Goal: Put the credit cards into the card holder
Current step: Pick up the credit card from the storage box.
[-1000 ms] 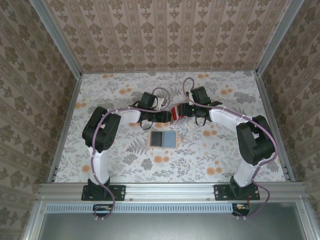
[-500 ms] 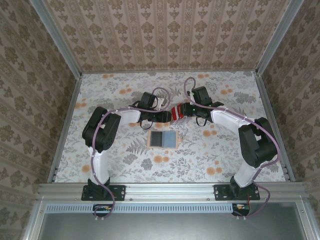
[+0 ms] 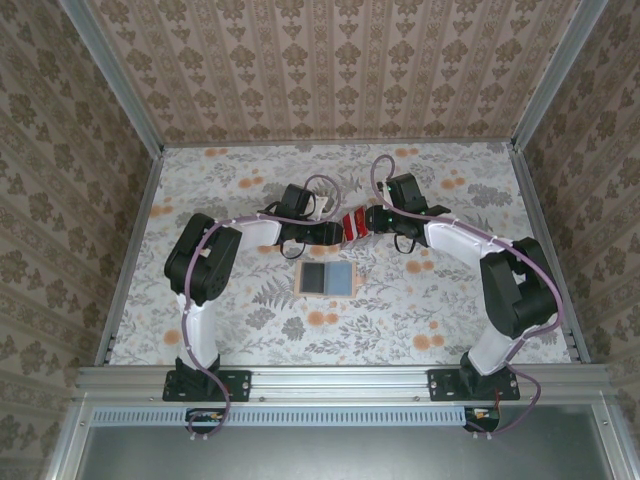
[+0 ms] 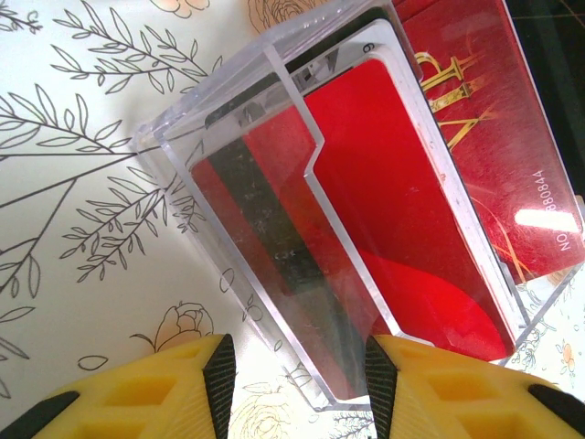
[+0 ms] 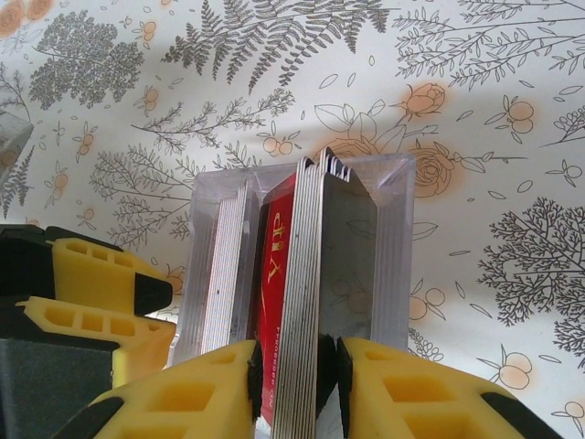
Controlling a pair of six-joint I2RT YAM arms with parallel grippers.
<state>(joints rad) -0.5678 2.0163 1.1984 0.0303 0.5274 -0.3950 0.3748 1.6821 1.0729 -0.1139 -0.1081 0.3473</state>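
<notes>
- Left arm (image 3: 200,265): we see its base at 7 o'clock, elbow bent, forearm running toward 3 o'clock.
- Right arm (image 3: 515,285): base at 5 o'clock, elbow bent, forearm reaching toward 10 o'clock.
- Left gripper (image 3: 335,233) and right gripper (image 3: 361,222) meet nose to nose, just toward 12 o'clock of centre.
- Left yellow fingers (image 4: 137,398) sit partway apart and grip a clear case (image 4: 210,119).
- Right yellow fingers (image 5: 201,393) are closing on the credit cards (image 5: 297,302), with a pad to each side.

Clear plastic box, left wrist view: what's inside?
Inside the clear plastic box: stacked red plastic cards, the front one showing a dark band. Behind it, a red face with gold letters shows.
</notes>
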